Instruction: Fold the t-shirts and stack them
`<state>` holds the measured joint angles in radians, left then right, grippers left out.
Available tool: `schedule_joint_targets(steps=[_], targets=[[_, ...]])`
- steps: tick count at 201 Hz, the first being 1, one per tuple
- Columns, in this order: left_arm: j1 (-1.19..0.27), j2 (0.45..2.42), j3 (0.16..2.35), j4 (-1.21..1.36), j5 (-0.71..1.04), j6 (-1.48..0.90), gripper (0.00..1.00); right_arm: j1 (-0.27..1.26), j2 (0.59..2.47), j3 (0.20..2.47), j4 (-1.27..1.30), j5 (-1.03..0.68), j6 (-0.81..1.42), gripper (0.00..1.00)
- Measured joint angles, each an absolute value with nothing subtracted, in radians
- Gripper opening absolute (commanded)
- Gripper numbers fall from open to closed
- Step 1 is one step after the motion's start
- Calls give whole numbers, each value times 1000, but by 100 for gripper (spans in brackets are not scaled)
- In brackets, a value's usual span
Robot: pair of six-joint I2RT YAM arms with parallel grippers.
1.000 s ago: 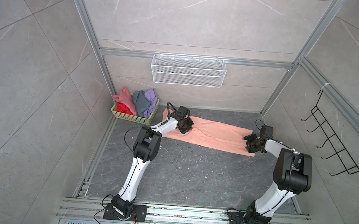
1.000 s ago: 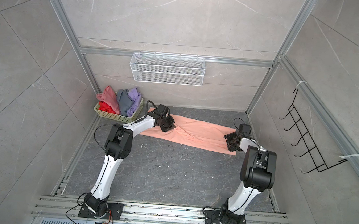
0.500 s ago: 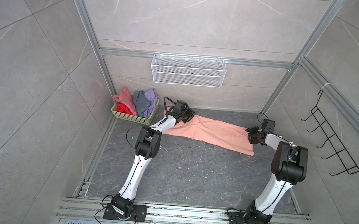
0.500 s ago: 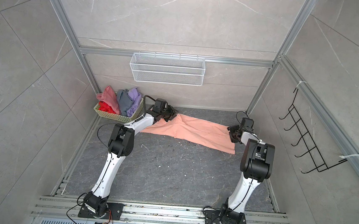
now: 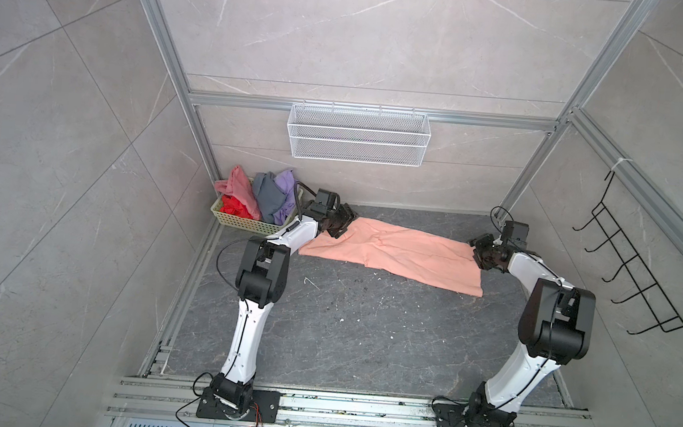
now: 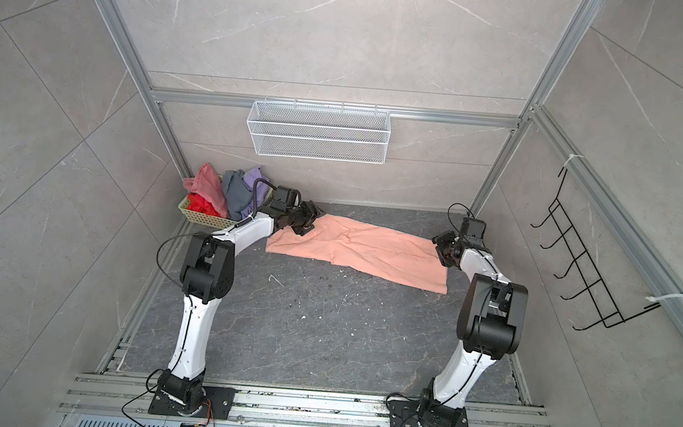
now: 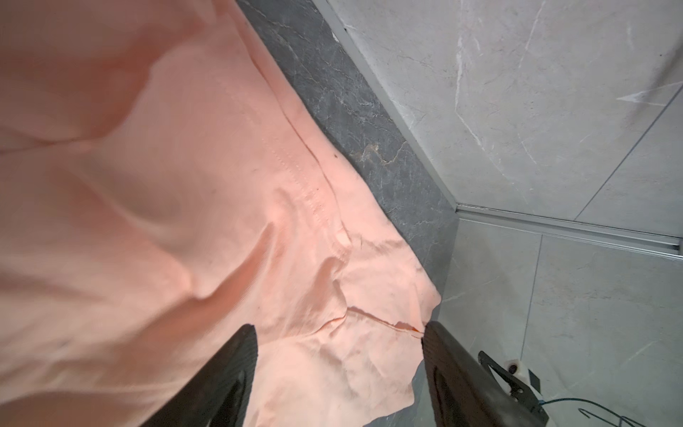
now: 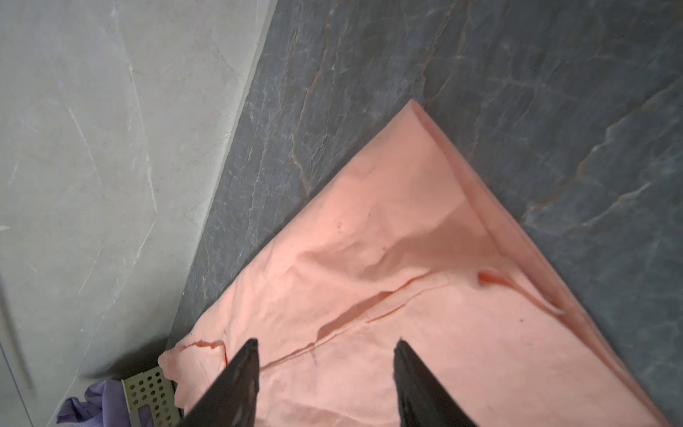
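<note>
The left arm has drawn the peach-orange t-shirt (image 5: 395, 252) a little toward the back wall, and the left tool (image 5: 344, 223) has let go, its jaws now wide. The right tool (image 5: 477, 251) is also spread, gripping nothing. The shirt lies flat and lightly creased on the tabletop (image 5: 344, 319), stretched between both tools with its ends beneath them.

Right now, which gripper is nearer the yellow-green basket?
Left. The left gripper is right beside the basket; the right gripper sits at the far end of the peach t-shirt, well away.
</note>
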<state>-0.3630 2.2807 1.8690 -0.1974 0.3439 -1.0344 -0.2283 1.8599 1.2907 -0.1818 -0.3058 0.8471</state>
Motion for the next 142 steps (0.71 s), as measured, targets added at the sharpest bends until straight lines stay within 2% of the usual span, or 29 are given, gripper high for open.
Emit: schedule_joint_targets(steps=[75, 142], targets=[[-347, 2280, 1778, -316, 246, -986, 76, -134, 2003, 1285, -178, -279, 845, 57], [-327, 2337, 1856, -382, 224, -946, 77, -67, 1946, 1224, -272, -220, 842, 54]])
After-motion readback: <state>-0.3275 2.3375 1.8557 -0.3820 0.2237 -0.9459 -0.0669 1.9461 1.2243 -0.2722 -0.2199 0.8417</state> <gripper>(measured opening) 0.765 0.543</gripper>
